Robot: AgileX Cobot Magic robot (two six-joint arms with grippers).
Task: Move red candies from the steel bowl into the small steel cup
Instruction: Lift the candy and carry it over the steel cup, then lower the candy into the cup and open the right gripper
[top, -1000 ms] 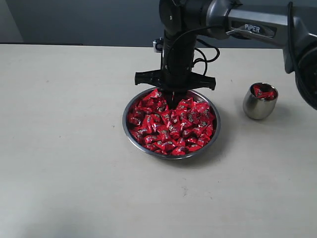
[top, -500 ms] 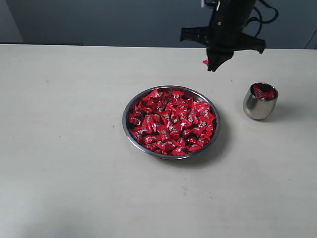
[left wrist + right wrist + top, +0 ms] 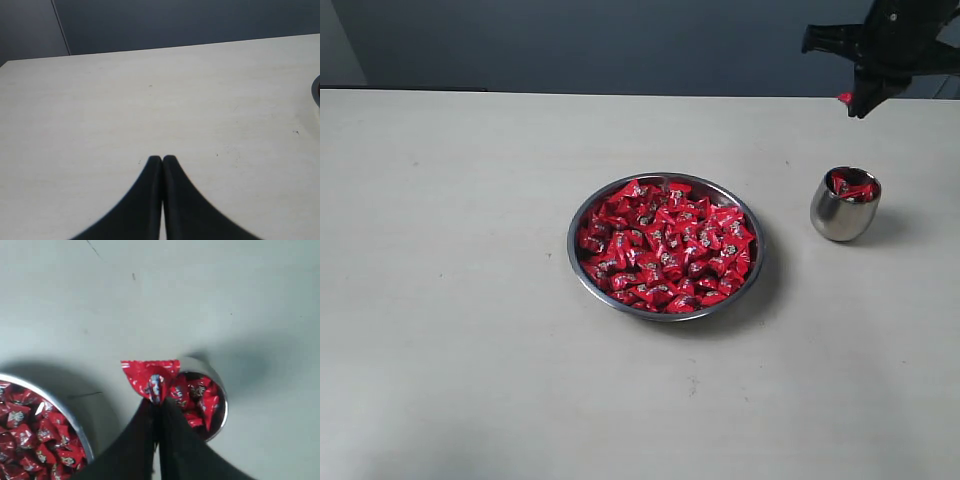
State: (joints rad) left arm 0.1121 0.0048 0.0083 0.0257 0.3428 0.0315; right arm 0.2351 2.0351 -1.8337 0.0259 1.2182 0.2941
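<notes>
The steel bowl (image 3: pixel 751 262) sits mid-table, heaped with red candies (image 3: pixel 665 245); its rim (image 3: pixel 75 427) also shows in the right wrist view. The small steel cup (image 3: pixel 843 216) stands to its right with a few red candies (image 3: pixel 853 188) inside. High above and slightly behind the cup, my right gripper (image 3: pixel 857 104) is shut on one red candy (image 3: pixel 150 377), which hangs over the cup's rim (image 3: pixel 223 405) in the right wrist view. My left gripper (image 3: pixel 162 159) is shut and empty over bare table, out of sight in the exterior view.
The pale table (image 3: pixel 470 300) ends at a back edge against a dark wall (image 3: pixel 570 40). A sliver of the bowl's rim (image 3: pixel 316 92) shows at the side of the left wrist view.
My right gripper rose out of the bowl with a red candy pinched in it and travelled right, from over the bowl to above the cup. The left gripper shows no earlier frame.
</notes>
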